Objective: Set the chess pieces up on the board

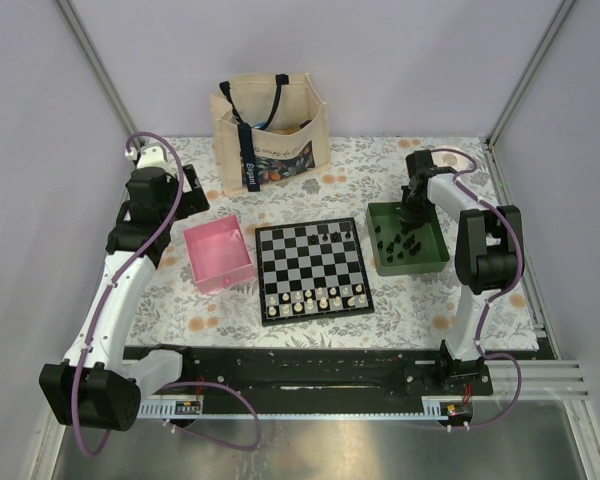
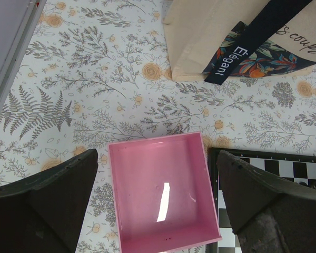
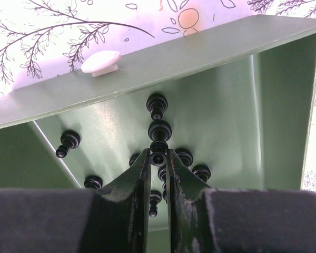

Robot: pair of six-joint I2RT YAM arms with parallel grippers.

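Black plastic pieces [image 3: 159,129] appear light, rigid, slick: pinch the stem. In the tray [image 3: 284,105], right gripper [image 3: 158,155] clamps one; left gripper [image 2: 157,153] is spread.

Pale lilac walls [image 1: 380,60] with metal corner posts [image 1: 525,72] enclose a floral-patterned tabletop [image 1: 430,312] under even light.

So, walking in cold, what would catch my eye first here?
Probably the chessboard mid-table, with white pieces lined along its near edge and only a few black pieces at the far edge. To its right, the right gripper reaches into a green tray of loose ones, pinching a black piece. Left of the board, a bright pink tray sits under the open left gripper.
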